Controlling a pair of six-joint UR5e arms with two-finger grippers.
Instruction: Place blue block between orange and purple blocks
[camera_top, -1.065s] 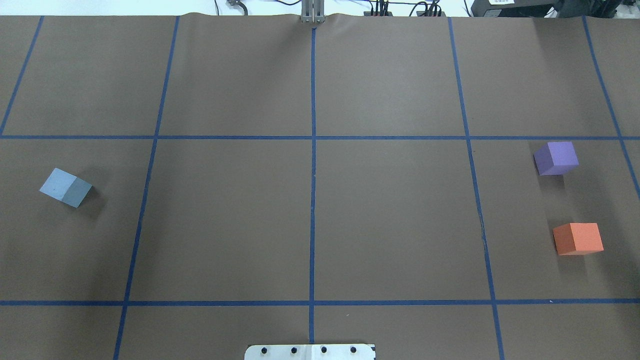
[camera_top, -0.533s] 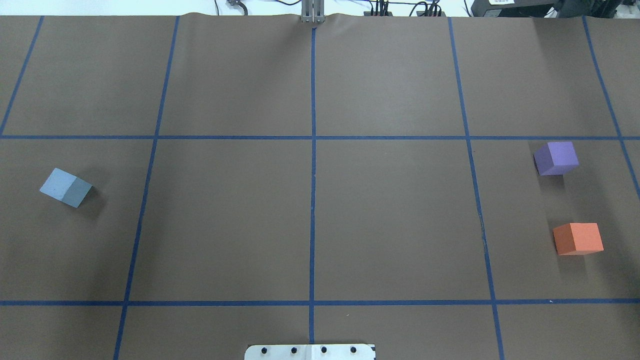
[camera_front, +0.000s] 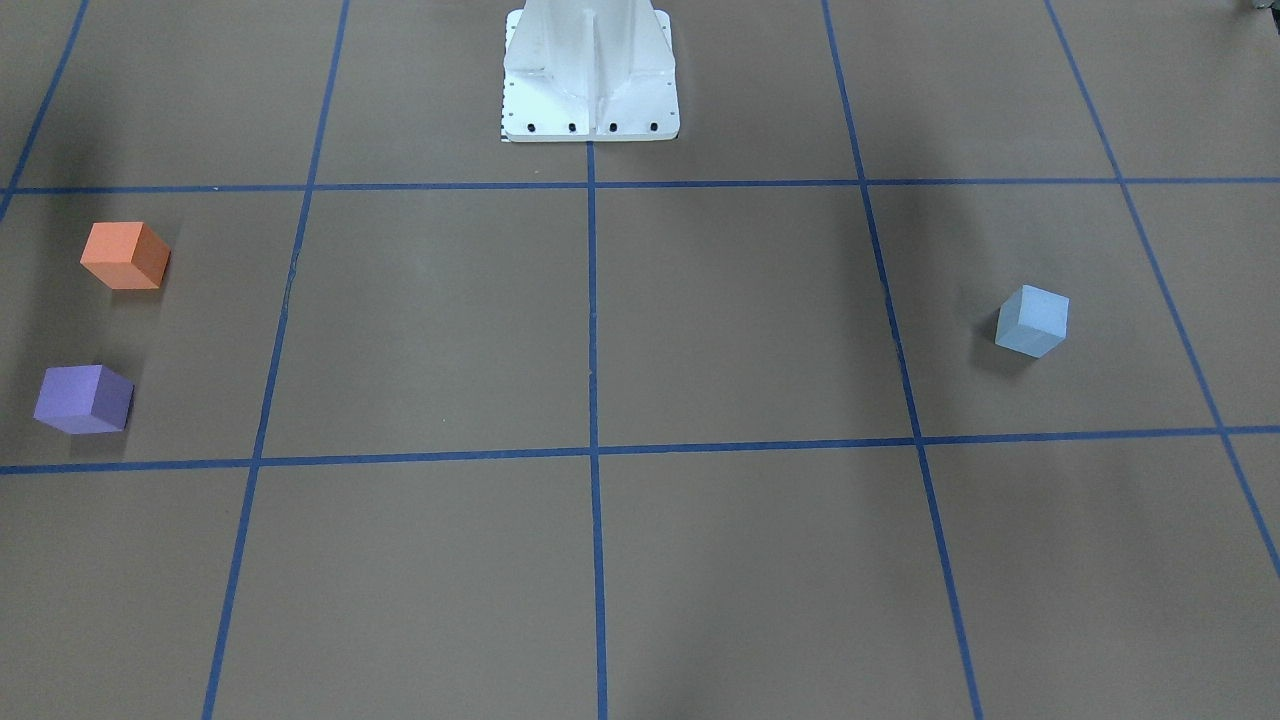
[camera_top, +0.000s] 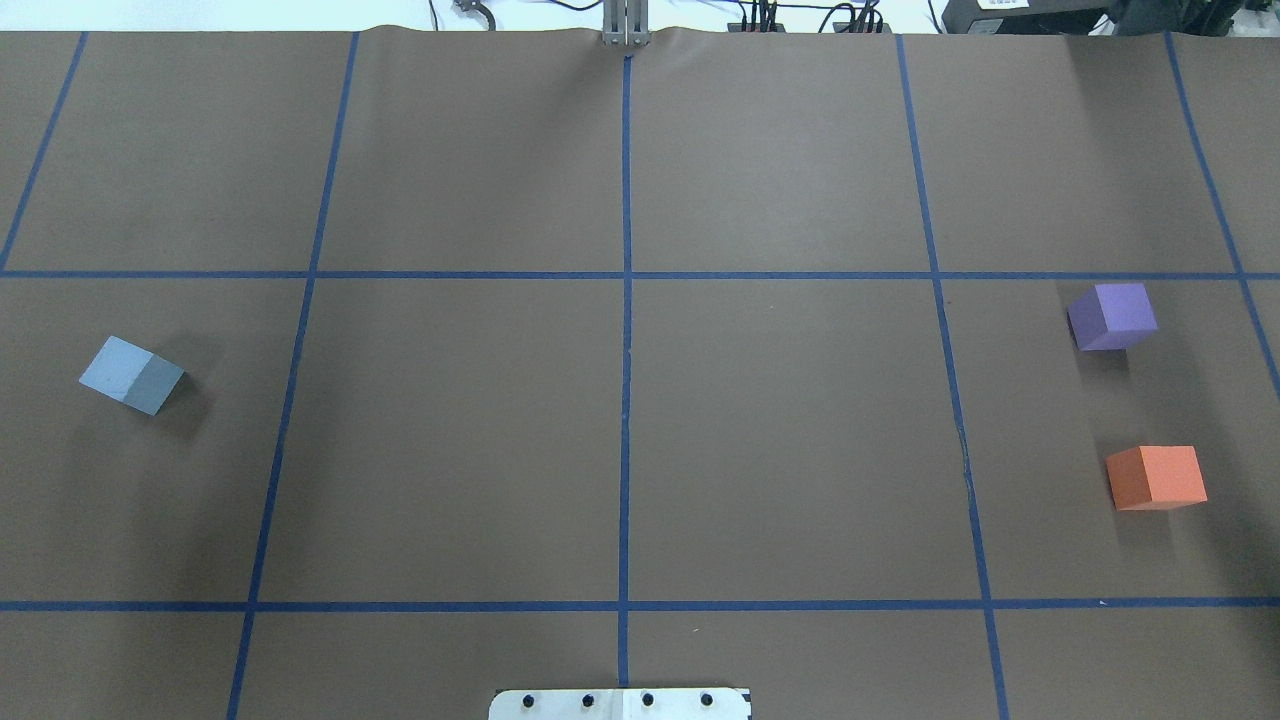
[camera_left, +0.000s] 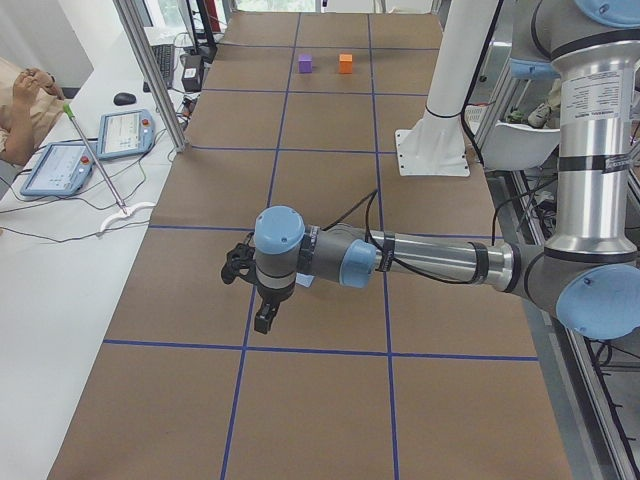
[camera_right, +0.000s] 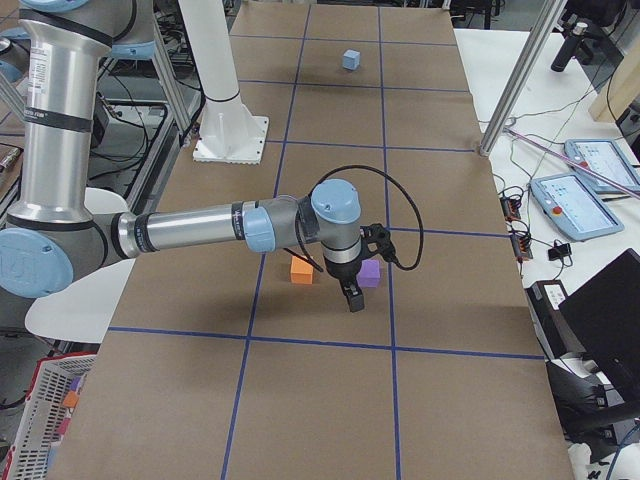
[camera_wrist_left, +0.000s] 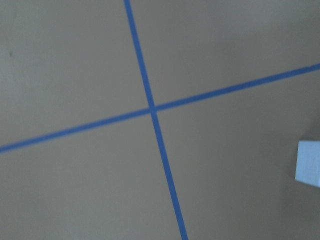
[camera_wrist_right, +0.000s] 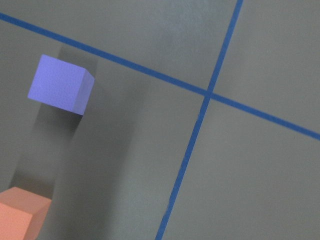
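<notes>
Sitting at robot's left end of table (camera_top: 450, 430), blue block (camera_top: 131, 374) skewed to grid lines (camera_top: 626, 400), well apart from orange block (camera_top: 1156, 477) and purple block (camera_top: 1111, 316) at right end. Nearer: left claw (camera_left: 262, 318); block just clips right edge of left wrist view. Near pair hangs right claw (camera_right: 352, 297). Whether claws apart or together: both wide apart. Cube, no long axis. No readable writing.

Two silver-tubed arms (camera_left: 440, 262), pale blue joint caps (camera_left: 279, 230), grey elbow housings (camera_left: 540, 285), black cable (camera_right: 362, 168) looped at each wrist, black left hand (camera_left: 262, 320), black right hand (camera_right: 354, 300), white flared pedestal (camera_front: 590, 70), black bolts (camera_front: 572, 127).
</notes>
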